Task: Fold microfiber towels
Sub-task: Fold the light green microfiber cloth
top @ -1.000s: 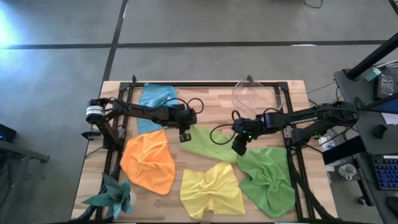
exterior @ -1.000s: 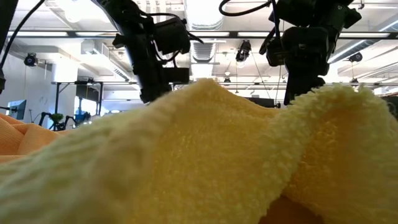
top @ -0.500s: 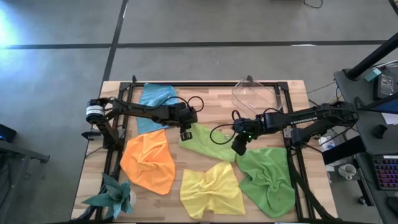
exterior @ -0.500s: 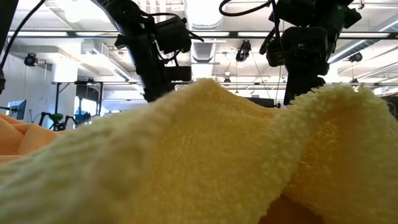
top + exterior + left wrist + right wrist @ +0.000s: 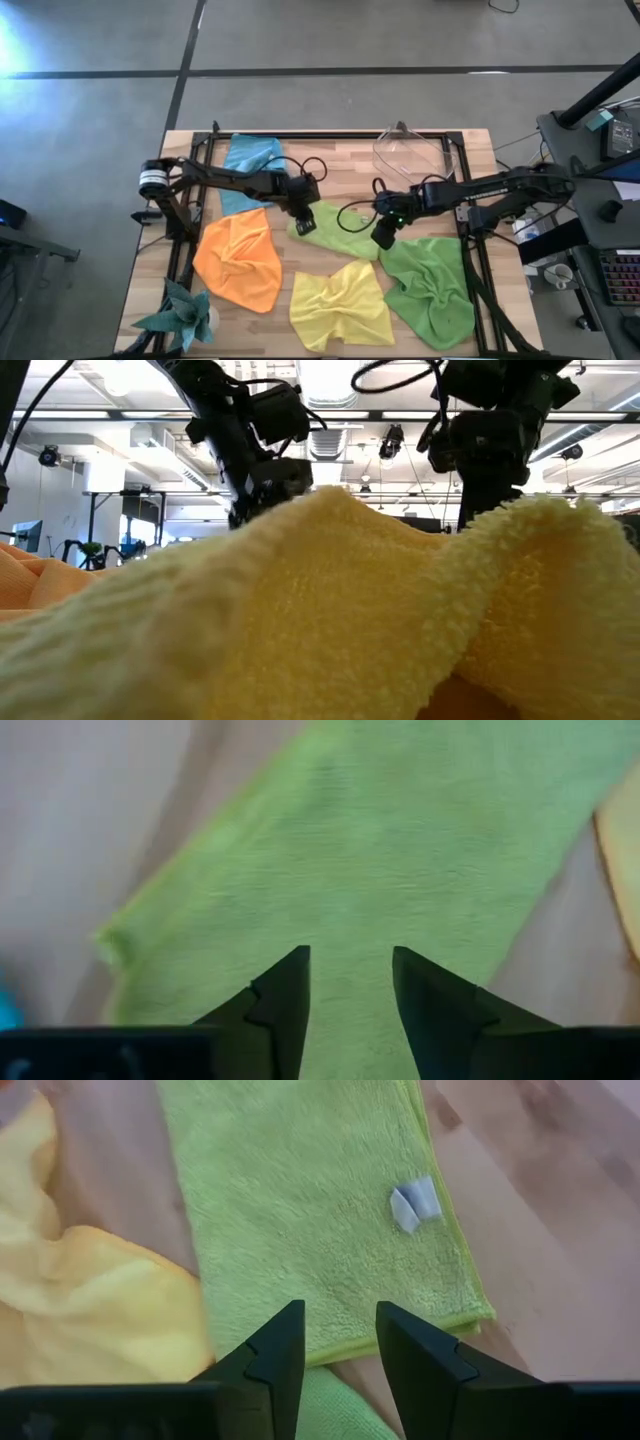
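Observation:
A lime green towel (image 5: 335,232) lies flat in a strip at the table's middle. My left gripper (image 5: 305,222) is open just over its left end (image 5: 350,850). My right gripper (image 5: 382,238) is open just over its right end (image 5: 330,1230), near a white tag (image 5: 415,1202). Whether the fingertips touch the cloth I cannot tell. The orange towel (image 5: 238,258), yellow towel (image 5: 340,305) and darker green towel (image 5: 430,290) lie crumpled along the near side. The blue towel (image 5: 248,165) lies at the far left. The yellow towel (image 5: 330,610) fills the low view.
A clear plastic container (image 5: 412,155) stands at the far right of the table. A teal spiky ornament (image 5: 180,315) sits at the near left corner. Black frame rails (image 5: 330,135) run along the table's far edge and sides.
My left gripper has moved a little toward the table's right and near edges, from beside the lime green towel's left end to over it. The towels have stayed where they were.

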{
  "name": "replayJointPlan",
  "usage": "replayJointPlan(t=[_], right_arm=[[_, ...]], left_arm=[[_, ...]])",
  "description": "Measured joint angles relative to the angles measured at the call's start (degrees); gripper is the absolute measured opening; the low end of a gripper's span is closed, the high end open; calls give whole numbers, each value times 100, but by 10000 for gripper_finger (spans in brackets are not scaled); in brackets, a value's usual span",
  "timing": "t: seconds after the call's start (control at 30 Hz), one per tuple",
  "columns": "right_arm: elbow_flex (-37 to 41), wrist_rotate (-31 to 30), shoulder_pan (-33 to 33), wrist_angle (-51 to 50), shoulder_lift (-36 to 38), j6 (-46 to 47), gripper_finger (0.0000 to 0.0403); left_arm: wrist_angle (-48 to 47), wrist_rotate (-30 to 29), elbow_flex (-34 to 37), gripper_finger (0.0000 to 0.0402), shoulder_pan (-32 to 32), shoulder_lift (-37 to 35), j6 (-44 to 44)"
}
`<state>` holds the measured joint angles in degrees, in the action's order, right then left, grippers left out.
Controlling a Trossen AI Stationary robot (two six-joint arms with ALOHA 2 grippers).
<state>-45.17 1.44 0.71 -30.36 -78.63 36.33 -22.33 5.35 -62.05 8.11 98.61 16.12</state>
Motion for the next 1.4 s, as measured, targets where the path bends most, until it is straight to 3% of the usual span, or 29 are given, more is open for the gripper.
replayJointPlan(t=[0.4, 0.63, 0.97, 1.1, 1.4], right_arm=[[-2, 45, 12, 84, -574, 423, 122], [-76, 47, 13, 64, -240, 549, 123], [-152, 90, 15, 62, 103, 1082, 122], [-152, 366, 19, 58, 318, 1224, 122], [-155, 305, 16, 79, 624, 1318, 123]], left_arm=[[274, -143, 22, 130, -19, 679, -36], [436, -328, -3, 130, 85, 940, -25], [1480, -1505, 1, 130, 390, 1096, -451], [1770, -1508, 9, 130, 605, 1160, -756], [1660, -1490, 20, 130, 864, 888, -788]])
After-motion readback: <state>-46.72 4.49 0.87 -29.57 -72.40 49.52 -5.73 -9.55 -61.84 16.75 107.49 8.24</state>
